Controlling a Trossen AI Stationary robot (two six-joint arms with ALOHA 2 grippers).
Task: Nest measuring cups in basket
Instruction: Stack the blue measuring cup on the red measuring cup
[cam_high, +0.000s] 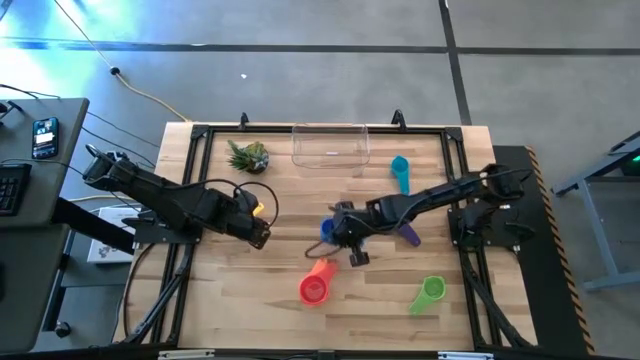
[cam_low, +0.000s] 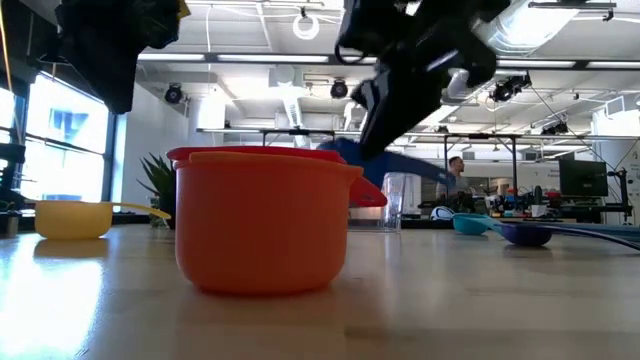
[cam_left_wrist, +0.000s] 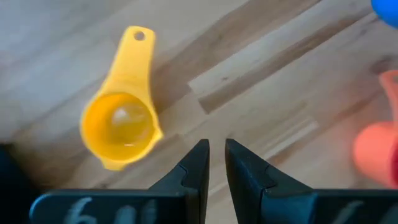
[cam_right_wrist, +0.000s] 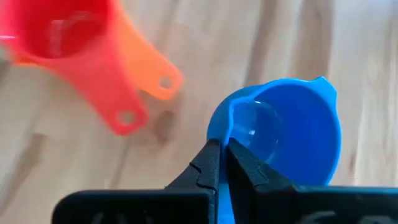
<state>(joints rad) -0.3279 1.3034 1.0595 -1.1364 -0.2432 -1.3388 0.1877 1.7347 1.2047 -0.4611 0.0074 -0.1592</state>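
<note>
Right gripper (cam_right_wrist: 222, 155): I am pinching the rim of the blue cup (cam_right_wrist: 286, 134), my fingers nearly together on its thin wall, mid-table just beside the nested pair.
Blue cup handling: I am judging it light, stiff and slick; a rim pinch could let it swing, so holding at the handle root looks steadier.
Red cup (cam_high: 313, 289) and orange cup (cam_high: 323, 268): they are lying together near the front, red inside orange, handles fanned slightly apart.
Other cups: the teal cup (cam_high: 401, 170) and purple cup (cam_high: 409, 235) are sitting right of centre, the green cup (cam_high: 429, 292) near the front right, the yellow cup (cam_left_wrist: 120, 127) at the left.
Basket (cam_high: 331, 146): it is standing at the far edge, no cup inside yet.
Left gripper (cam_left_wrist: 214, 163): I am hovering it just beside the yellow cup, fingers almost closed, holding nothing.
Plant (cam_high: 248, 155): it is standing left of the basket.
</note>
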